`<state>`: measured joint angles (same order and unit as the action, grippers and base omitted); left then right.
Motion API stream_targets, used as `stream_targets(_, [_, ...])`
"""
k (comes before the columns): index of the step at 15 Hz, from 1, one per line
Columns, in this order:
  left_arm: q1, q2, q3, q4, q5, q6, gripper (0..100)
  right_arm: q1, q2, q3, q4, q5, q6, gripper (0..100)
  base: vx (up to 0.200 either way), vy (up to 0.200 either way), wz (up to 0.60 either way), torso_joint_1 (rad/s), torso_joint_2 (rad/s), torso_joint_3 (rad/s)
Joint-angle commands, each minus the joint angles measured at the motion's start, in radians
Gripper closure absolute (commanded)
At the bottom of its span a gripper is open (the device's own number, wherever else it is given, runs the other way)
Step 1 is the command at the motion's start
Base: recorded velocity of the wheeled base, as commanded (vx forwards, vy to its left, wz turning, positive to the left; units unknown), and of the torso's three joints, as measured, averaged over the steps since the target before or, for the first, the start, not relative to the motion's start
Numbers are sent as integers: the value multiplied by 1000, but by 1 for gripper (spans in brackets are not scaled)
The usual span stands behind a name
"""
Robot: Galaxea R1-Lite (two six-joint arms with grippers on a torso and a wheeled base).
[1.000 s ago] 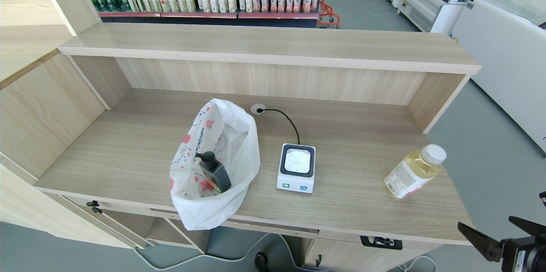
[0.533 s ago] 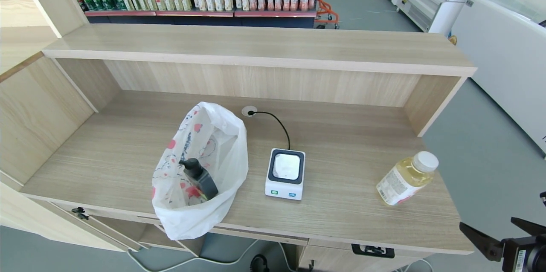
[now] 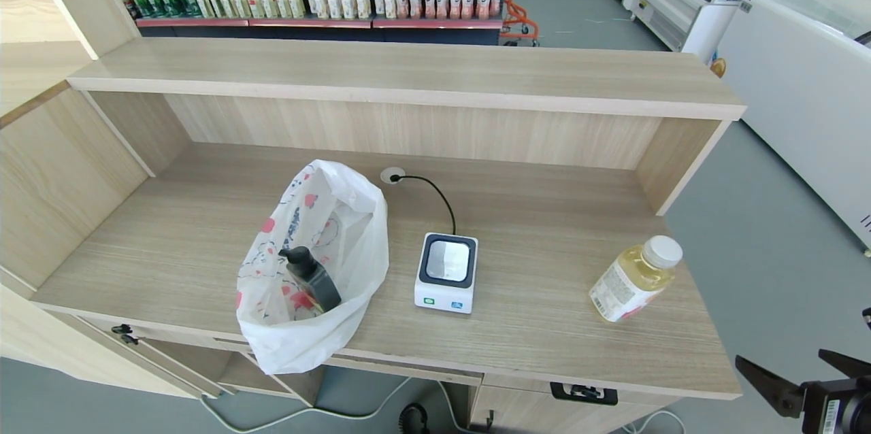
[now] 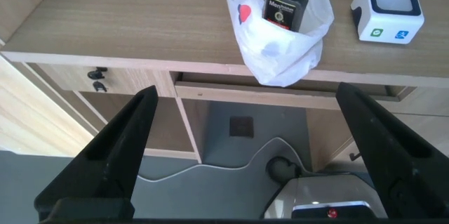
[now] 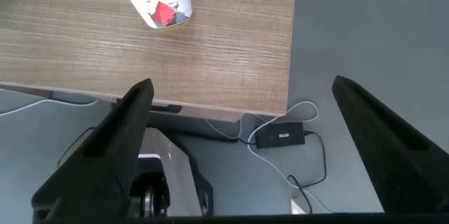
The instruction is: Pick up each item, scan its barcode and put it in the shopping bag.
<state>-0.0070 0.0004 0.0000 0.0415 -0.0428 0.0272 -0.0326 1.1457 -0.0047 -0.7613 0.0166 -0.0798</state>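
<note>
1. Treat the head view's shift since the earlier frames as camera motion; count no item as moved.
2. Take the pump bottle (image 3: 313,279) as bagged inside the shopping bag (image 3: 354,216), beside the scanner (image 3: 446,272).
3. Fetch next the yellow drink bottle (image 3: 634,280), near the counter's (image 3: 544,325) right end, untouched.
4. Find right gripper (image 3: 778,354) and left gripper (image 4: 245,92) jaws wide, empty.
5. Leave label print unread: too small.

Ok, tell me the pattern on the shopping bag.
The shopping bag is white with red blotches and thin dark line drawings, clearest in the head view.
</note>
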Motion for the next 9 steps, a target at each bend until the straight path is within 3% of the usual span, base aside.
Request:
stream_targets(1, [-1, 0, 0, 0, 0, 0, 0, 14, 32, -15, -4, 14, 8, 0, 0, 0, 0, 0, 0, 0])
stream_targets(6, [-1, 0, 0, 0, 0, 0, 0, 135, 190, -118, -29, 42, 97, 0, 0, 0, 0, 0, 0, 0])
stream_targets(9, [-1, 0, 0, 0, 0, 0, 0, 138, 391, -150, -237, 60, 77, 0, 0, 0, 0, 0, 0, 0])
